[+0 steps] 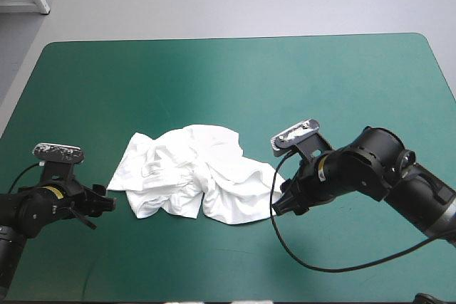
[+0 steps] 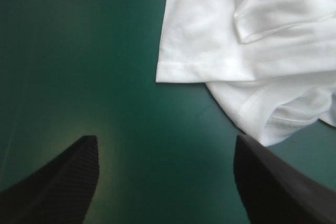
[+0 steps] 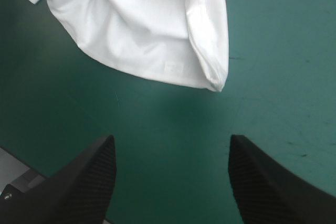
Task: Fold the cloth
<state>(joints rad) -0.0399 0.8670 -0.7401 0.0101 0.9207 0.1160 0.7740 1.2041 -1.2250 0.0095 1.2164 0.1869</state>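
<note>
So, T-shirt (image 1: 189, 172) lies crumpled on the teal-green table (image 1: 214, 76), toward the near edge. Left tool (image 2: 167, 139) and right tool (image 3: 170, 137) both spread, empty, one each side. Looks light and limp; I'd pinch a hem corner, not the bunched middle.

Rounded black cylinders form the left arm (image 1: 35, 211) and right arm (image 1: 381, 165); the fingers (image 3: 89, 182) are finely ribbed black fins.

The high camera looked down from above and behind the robot and saw the whole table (image 1: 228, 76); each wrist camera sat low and close, looking past the left gripper (image 2: 167, 137) or the right gripper (image 3: 171, 136); all three saw the T-shirt (image 1: 192, 172).
</note>
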